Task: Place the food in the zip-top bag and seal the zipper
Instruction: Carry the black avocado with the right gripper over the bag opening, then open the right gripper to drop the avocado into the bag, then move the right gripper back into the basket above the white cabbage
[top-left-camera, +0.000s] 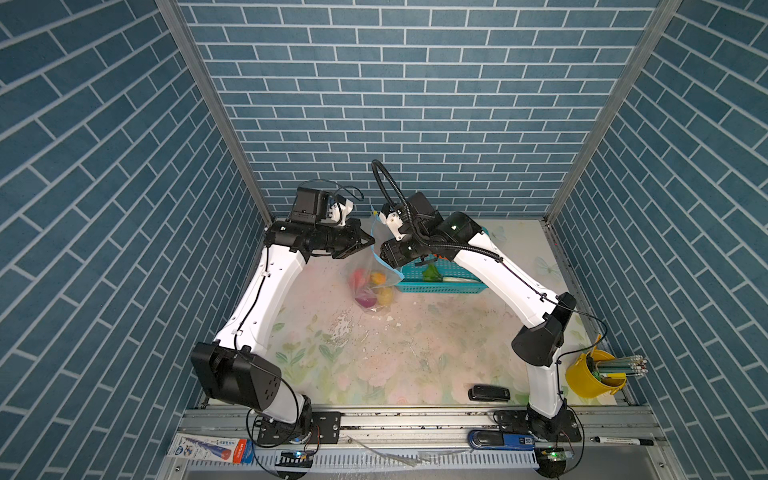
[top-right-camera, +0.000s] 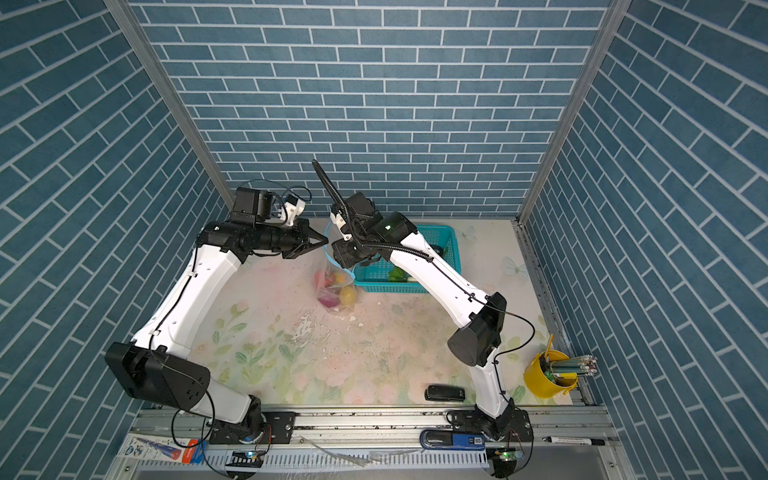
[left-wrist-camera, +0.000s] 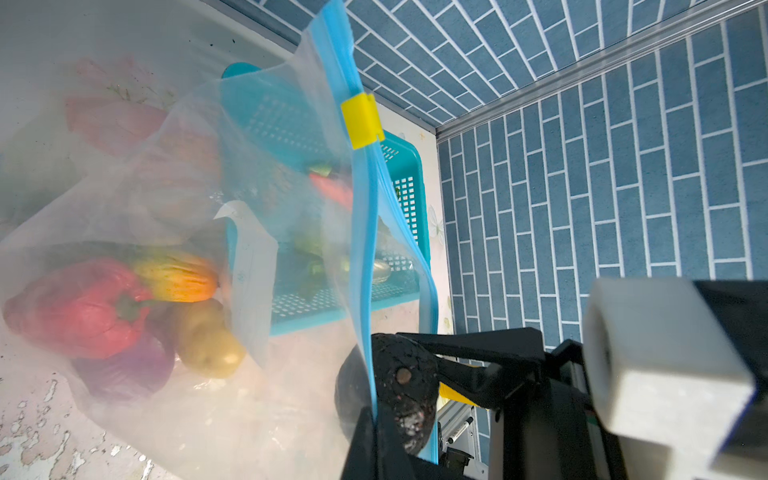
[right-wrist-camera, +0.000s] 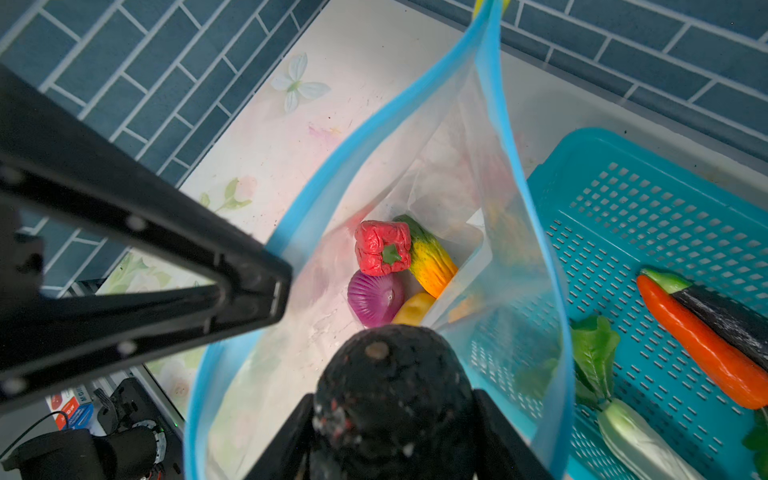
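The clear zip-top bag (top-left-camera: 370, 286) hangs with its mouth held wide. My left gripper (left-wrist-camera: 374, 415) is shut on its blue zipper (left-wrist-camera: 361, 249), below the yellow slider (left-wrist-camera: 361, 120). In the bag lie a red pepper (right-wrist-camera: 382, 247), purple onion (right-wrist-camera: 374, 297), yellow-orange piece (right-wrist-camera: 428, 257) and potato (right-wrist-camera: 413, 309). My right gripper (right-wrist-camera: 392, 399) is shut on a dark bumpy round food piece (right-wrist-camera: 390, 374), just over the bag's mouth. An orange piece (right-wrist-camera: 698, 340), eggplant (right-wrist-camera: 723, 316), leafy greens (right-wrist-camera: 594, 353) and a white piece (right-wrist-camera: 640, 440) lie in the basket.
The teal perforated basket (top-left-camera: 440, 286) stands right against the bag, near the back wall. A yellow bucket of pencils (top-left-camera: 590, 374) and a black device (top-left-camera: 489, 392) are at the front right. A marker (top-left-camera: 623, 440) lies on the front rail.
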